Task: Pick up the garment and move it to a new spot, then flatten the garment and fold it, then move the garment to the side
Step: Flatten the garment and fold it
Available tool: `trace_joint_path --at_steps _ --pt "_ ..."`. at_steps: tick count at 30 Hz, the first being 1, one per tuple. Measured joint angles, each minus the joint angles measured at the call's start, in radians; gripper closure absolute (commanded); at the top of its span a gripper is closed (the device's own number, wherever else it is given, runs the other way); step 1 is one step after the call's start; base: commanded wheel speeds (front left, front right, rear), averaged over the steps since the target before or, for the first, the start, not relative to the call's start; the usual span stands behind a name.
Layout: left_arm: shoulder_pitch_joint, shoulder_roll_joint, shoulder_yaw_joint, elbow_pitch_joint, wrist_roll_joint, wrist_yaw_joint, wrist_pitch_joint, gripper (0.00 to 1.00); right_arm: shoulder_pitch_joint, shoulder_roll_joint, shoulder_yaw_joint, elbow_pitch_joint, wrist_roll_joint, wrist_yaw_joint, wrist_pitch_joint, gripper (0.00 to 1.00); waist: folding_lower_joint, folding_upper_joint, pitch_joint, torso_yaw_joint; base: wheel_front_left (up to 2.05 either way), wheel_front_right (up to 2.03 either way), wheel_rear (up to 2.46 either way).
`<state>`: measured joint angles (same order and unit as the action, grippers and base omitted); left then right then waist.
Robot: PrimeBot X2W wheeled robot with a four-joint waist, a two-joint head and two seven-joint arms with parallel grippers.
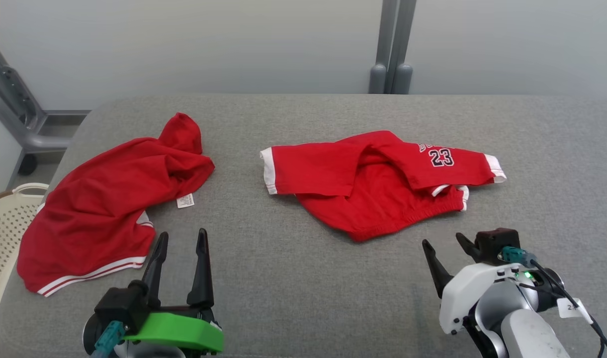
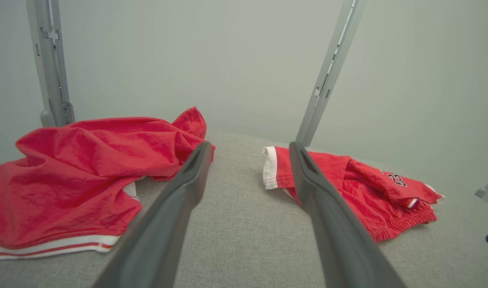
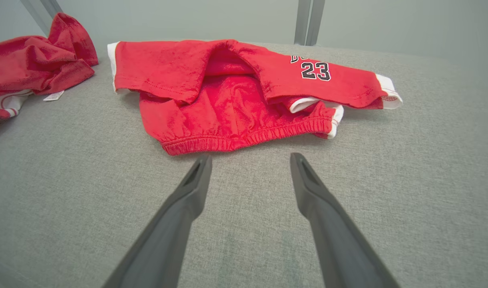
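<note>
A red garment [image 1: 378,189] printed with 23, white-trimmed and with an elastic waistband, lies rumpled and partly folded over itself at the table's middle; the wrist views show it too [image 2: 359,196] [image 3: 228,96]. A second red garment [image 1: 99,209] with white stripes and a white label lies crumpled at the left [image 2: 80,168] [image 3: 28,64]. My left gripper [image 1: 182,233] stands open and empty just right of the striped garment's hem [image 2: 249,145]. Open and empty as well, my right gripper [image 1: 442,239] hovers just in front of the 23 garment's waistband [image 3: 250,156].
Both garments rest on a grey padded table [image 1: 303,288]. A cream perforated basket [image 1: 5,223] sits beyond the table's left edge. Grey frame posts [image 1: 392,49] rise behind the far edge, against a pale wall.
</note>
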<state>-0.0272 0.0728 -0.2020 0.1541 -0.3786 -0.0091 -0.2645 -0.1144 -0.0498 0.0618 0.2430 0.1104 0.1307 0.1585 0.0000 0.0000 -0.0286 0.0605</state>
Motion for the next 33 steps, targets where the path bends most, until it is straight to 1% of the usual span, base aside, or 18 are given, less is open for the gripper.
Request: trace_joint_path --at_steps 6,12,15,23,33 --pt "0.049 -0.009 -0.025 -0.023 0.023 -0.004 0.000 0.00 -0.059 0.001 0.033 0.089 -0.010 0.000 -0.012 0.00 0.0000 0.0000 0.002 0.055 0.00 0.00 0.00" --pt "0.057 -0.015 -0.057 -0.026 0.031 -0.013 0.000 0.00 -0.131 0.001 0.033 0.210 -0.038 0.000 -0.040 0.00 0.0000 0.0000 0.011 0.119 0.00 0.00 0.00" --pt "0.055 -0.016 -0.073 -0.022 0.054 -0.012 0.000 0.00 -0.169 0.001 0.030 0.271 -0.057 0.000 -0.052 0.00 0.0000 0.0000 0.020 0.150 0.00 0.00 0.00" --pt "0.034 -0.020 -0.120 -0.016 0.047 -0.014 0.000 0.00 -0.255 0.001 0.022 0.439 -0.079 0.000 -0.079 0.00 0.0000 0.0000 0.052 0.227 0.00 0.00 0.00" --pt "0.014 -0.021 -0.147 -0.008 0.026 -0.007 0.000 0.00 -0.339 0.001 0.005 0.591 -0.128 0.000 -0.108 0.00 0.0000 0.0000 0.101 0.278 0.00 0.00 0.00"
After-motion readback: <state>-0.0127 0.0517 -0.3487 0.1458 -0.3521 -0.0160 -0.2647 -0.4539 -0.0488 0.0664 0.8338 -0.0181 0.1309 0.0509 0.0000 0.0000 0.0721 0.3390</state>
